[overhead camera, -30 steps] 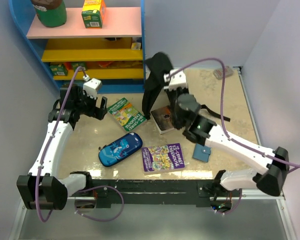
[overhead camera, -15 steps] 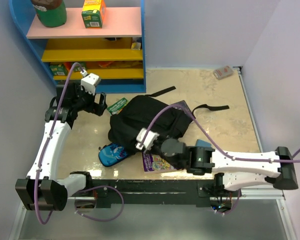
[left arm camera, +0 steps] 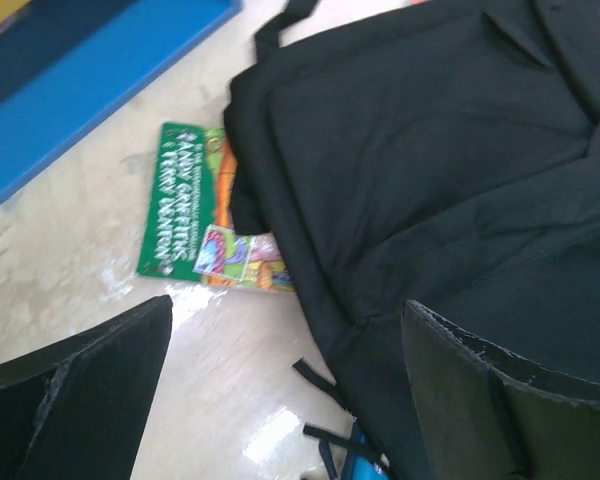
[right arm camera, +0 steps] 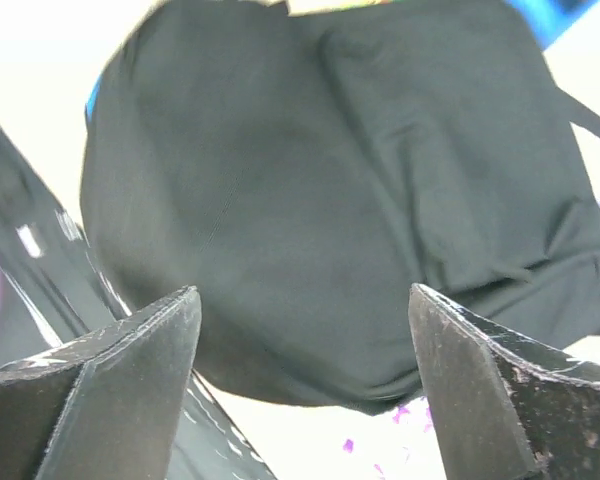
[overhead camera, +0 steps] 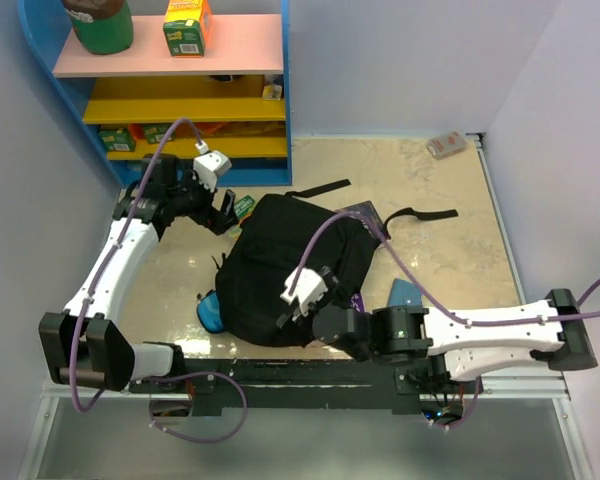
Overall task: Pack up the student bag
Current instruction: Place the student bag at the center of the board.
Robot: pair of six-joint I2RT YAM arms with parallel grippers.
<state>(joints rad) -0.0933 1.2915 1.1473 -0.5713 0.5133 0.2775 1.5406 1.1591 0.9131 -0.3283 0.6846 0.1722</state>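
the student bag is lying slumped on the table, covering part of a green book and a blue pencil case. the left gripper is hovering at its far-left corner and the right gripper at its near edge, both with jaws apart.

**Staged school corner in a robot test cell.**
Plain pale walls box in a marble-look desk carrying 2 bolted robot arms; a blue, pink and yellow shelf unit, a children's book and the student bag give the school setting.
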